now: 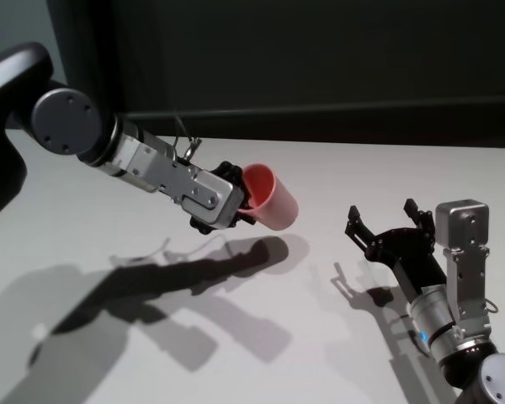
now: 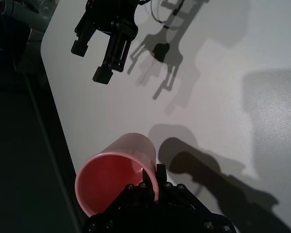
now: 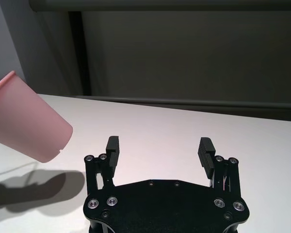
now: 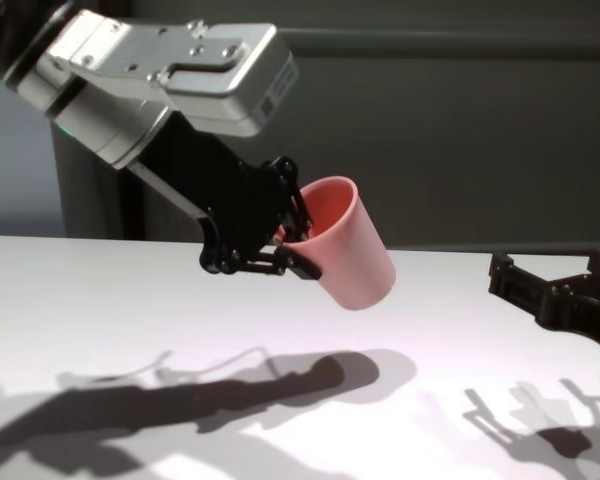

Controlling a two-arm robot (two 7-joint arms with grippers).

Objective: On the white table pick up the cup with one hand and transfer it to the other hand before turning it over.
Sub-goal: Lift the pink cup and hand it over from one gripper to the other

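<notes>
Left gripper (image 1: pixel 238 202), tilted salmon-pink cup (image 1: pixel 270 197)

Two robot arms in brushed silver-grey metal with black end effectors. The left arm (image 1: pixel 143 164) has a round grey joint cap studded with small screws, a boxy silver wrist housing, a thin looped cable on top and a sliver of green light on its underside. The left end effector (image 4: pixel 280 240) is a black linkage of short bars and pins. The right arm (image 1: pixel 442 316) is cylindrical with a blue light and a silver box alongside. The right end effector (image 3: pixel 160 153) has a black plate with silver screws and ribbed finger pads.
</notes>
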